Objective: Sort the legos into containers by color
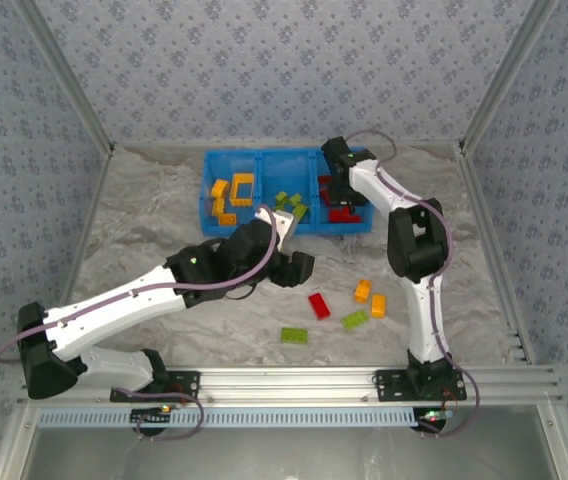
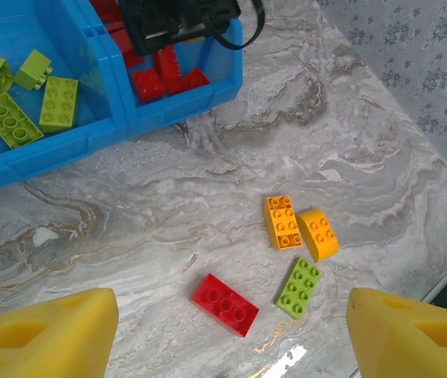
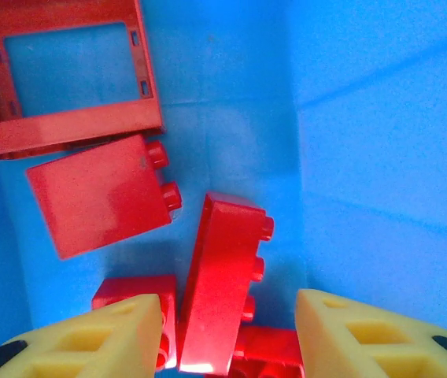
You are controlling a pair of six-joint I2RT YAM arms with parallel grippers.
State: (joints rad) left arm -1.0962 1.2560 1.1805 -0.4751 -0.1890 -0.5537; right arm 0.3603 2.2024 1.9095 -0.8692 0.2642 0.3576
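**Legos [image 1: 319, 305] by colour: red drop at the bin, five loose on the table**

Low inside the blue bin [image 3: 365, 157] with the right gripper [image 3: 227, 331], fingers parted either side of a red brick [image 3: 219, 283] tipped on its edge. Clear gap on one side, so no clamp: by the look of it, a release. Placed here because the neighbours are red too: a square frame [image 3: 66, 130] and a chunky block [image 3: 101, 193].

Further out, from above: orange-yellow pieces [image 1: 221, 190] in the left compartment, lime green pieces [image 1: 289, 203] in the middle, red on the right.

Hovering over the table [image 2: 208, 197] with the left gripper [image 2: 231, 339], spread wide and holding nothing. Aimed at the unsorted cluster: a loose red brick [image 2: 225, 304], a green brick [image 2: 299, 287] and two orange bricks [image 2: 283, 222] touching side by side. Lying a little apart, nearer the arm bases, a second green brick [image 1: 294, 334]. Probably staged there for the next pick while the right arm finishes at the bin.
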